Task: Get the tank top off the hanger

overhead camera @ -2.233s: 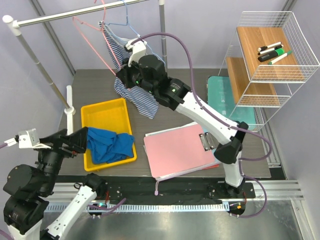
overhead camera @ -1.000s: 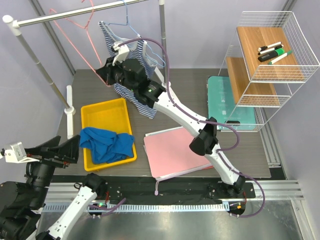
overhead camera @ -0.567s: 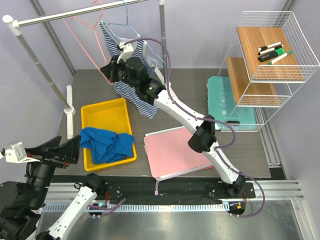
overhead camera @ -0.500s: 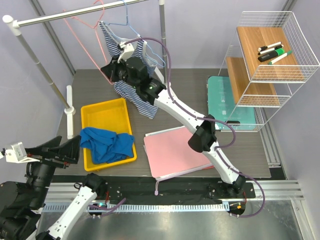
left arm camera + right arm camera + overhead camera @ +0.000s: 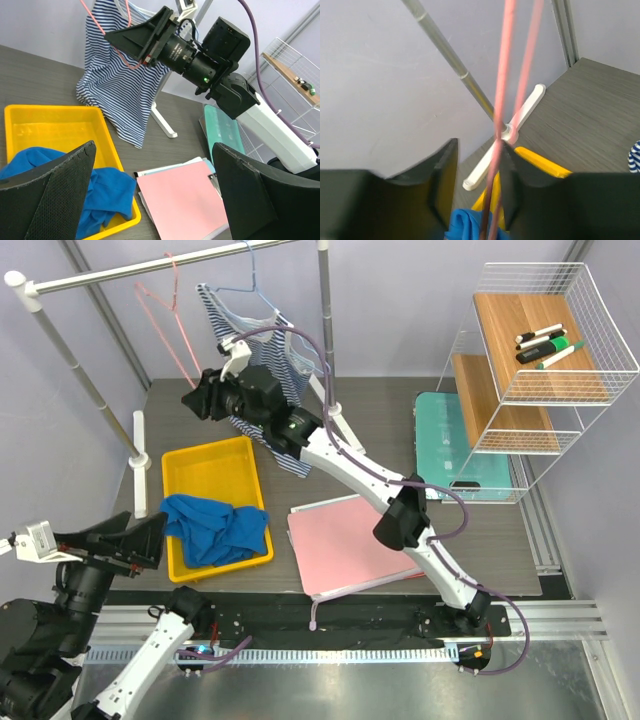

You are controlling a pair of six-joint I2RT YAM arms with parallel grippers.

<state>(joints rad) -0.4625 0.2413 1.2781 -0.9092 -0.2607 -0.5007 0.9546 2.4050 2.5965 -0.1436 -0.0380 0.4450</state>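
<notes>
The striped tank top (image 5: 288, 448) hangs on a blue hanger (image 5: 245, 285) from the rail, also in the left wrist view as the tank top (image 5: 117, 95). Left of it hangs a bare pink hanger (image 5: 181, 335). My right gripper (image 5: 190, 402) reaches past the top to this pink hanger's lower part. In the right wrist view its jaws (image 5: 477, 150) stand apart, open, and the pink wire (image 5: 502, 100) runs between them, close against the right finger. My left gripper (image 5: 154, 150) is wide open and holds nothing, high above the table's near left (image 5: 140, 540).
A yellow bin (image 5: 215, 465) holds a blue cloth (image 5: 215, 530) below the rail. A pink clipboard (image 5: 355, 540) lies mid-table, a teal pad (image 5: 440, 435) at the right. A wire shelf (image 5: 540, 330) carries markers. The rack's white foot (image 5: 140, 445) sits at the left.
My right gripper has moved left, away from the tank top, along the pink hanger. Its jaws have parted from shut. The pink hanger now hangs more upright. The left arm barely moved.
</notes>
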